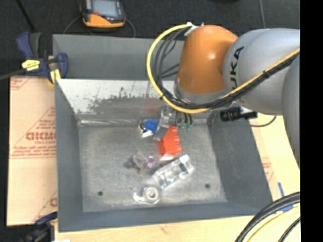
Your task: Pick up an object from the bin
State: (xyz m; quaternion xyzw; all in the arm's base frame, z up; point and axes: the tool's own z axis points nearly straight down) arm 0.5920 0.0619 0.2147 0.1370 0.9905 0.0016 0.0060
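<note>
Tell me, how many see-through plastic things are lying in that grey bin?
2. A clear plastic blister pack lies mid-floor, below the red plastic block; a clear plastic ring lies near the front wall. The robot arm may hide more.

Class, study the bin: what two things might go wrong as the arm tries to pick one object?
The gripper hangs close to both the blue-and-white object and the red block, which lie near each other; going for one may knock the other aside. Both lie near the bin's back wall, so the wrist might scrape it.
</note>
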